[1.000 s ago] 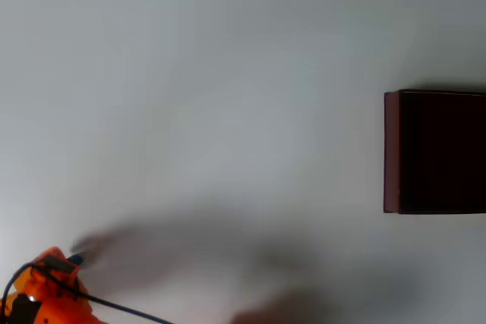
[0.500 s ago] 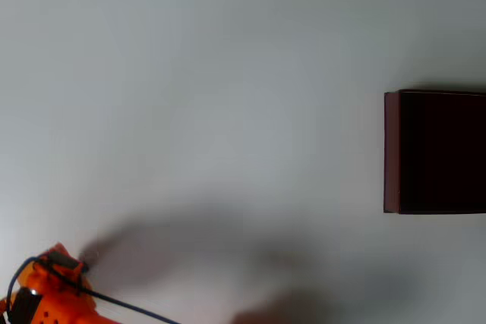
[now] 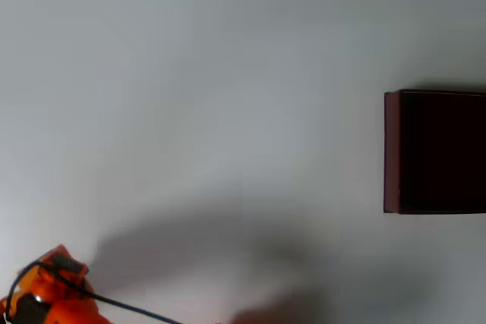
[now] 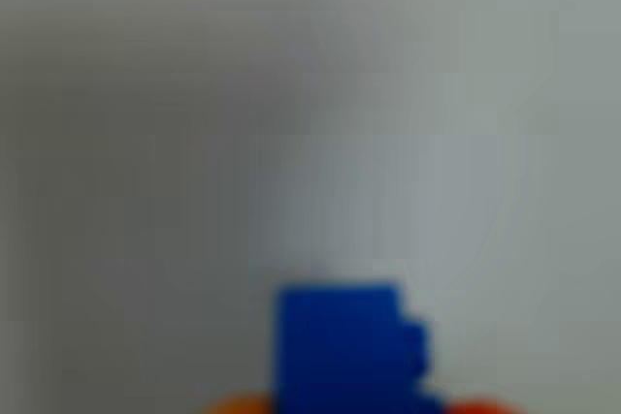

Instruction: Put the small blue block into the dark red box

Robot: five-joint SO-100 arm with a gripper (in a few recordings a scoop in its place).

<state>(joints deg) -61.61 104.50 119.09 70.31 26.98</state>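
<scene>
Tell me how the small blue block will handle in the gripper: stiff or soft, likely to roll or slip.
The small bright blue block looks stiff: its edges stay straight and stepped between the orange fingertips. Flat faces suggest it won't roll. Being tiny, it is probably light, though its smooth-looking surface might slip in a loose grip.

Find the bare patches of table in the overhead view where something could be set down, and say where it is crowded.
Nearly all the table is bare: the wide stretch between the orange gripper at the lower left corner and the dark red box at the right edge, plus the strips above and below the box. Only that lower left corner is crowded, by the arm and its cable.
</scene>
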